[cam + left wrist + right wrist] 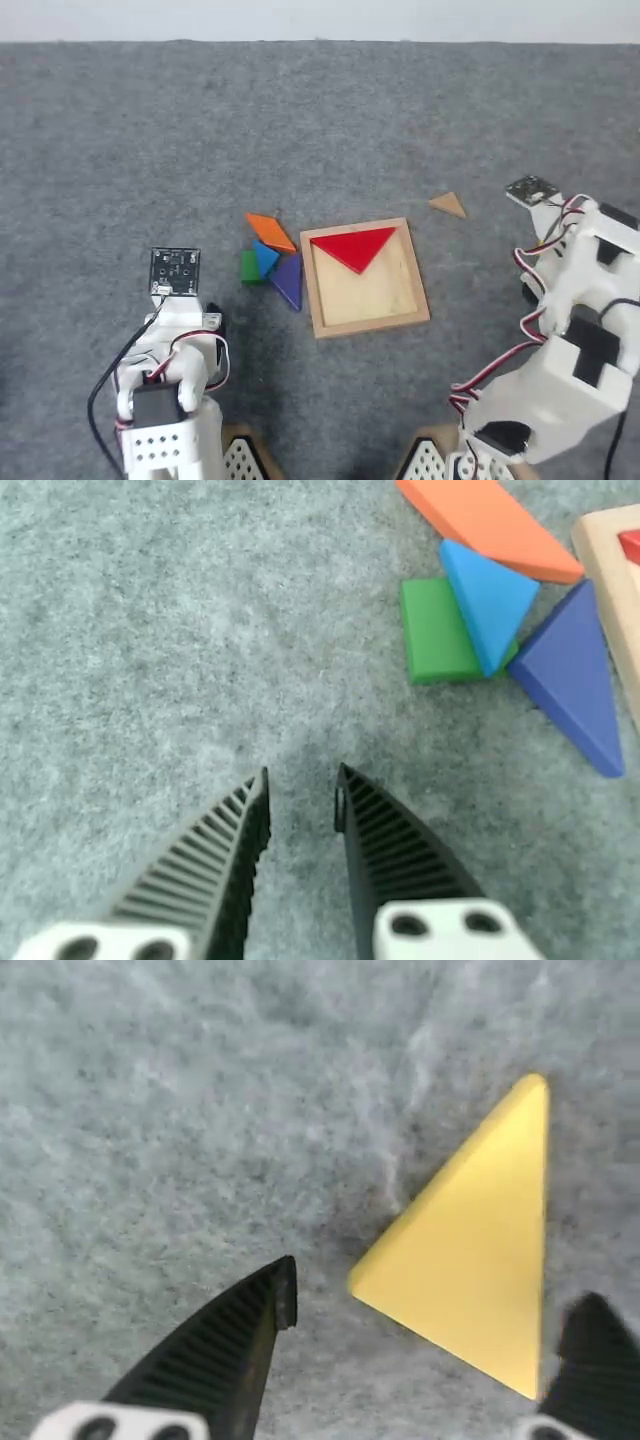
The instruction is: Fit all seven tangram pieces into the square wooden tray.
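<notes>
The left gripper hangs low over the grey carpet with its fingers a little apart and nothing between them. Ahead of it lies a cluster of pieces: a green square with a blue triangle partly over it, an orange slanted piece beyond, and a dark blue triangle just beside the wooden tray. In the tray only a red triangle is seated, along the far edge. Past the tray, a tan triangle lies alone on the carpet. The right gripper is spread wide and released, low over a yellow triangle that lies flat between its fingers; this is not the tan piece. The step in hand looks like picking up that triangle. To do it well, the gripper should centre over the piece, come straight down until the fingertips reach the carpet, and close across an edge and the opposite corner squarely, so the thin piece does not tip or slide out.
</notes>
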Controlling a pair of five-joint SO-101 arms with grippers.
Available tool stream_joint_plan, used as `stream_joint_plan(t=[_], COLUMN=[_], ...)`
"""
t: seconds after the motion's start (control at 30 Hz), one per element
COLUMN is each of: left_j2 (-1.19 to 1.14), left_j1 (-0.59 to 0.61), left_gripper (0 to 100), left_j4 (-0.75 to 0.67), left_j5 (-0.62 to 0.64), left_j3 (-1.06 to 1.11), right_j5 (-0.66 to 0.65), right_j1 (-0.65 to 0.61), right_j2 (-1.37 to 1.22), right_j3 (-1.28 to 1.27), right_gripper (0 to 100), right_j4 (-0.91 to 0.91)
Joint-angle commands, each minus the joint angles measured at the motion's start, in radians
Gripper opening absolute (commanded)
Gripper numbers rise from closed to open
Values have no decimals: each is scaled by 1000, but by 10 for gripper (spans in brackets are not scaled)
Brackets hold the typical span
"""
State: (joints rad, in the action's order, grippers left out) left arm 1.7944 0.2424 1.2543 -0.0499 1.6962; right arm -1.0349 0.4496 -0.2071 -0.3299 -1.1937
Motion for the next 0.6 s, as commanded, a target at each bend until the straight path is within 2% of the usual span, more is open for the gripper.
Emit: stream_joint_plan(t=[0.0, 0.13, 0.57], left_j2=[23, 23, 23], left_j1=[2, 2, 2], left_gripper=[100, 100, 100], left_j4=[6, 6, 6], left_j5=[11, 11, 11], left_j3=[-12, -12, -12], right_j5=[6, 6, -35], right_j1=[-15, -15, 45], right_j2=[79, 65, -85], right_j3=[6, 20, 141], right_gripper=[402, 359, 357], right_j4=[-19, -13, -25])
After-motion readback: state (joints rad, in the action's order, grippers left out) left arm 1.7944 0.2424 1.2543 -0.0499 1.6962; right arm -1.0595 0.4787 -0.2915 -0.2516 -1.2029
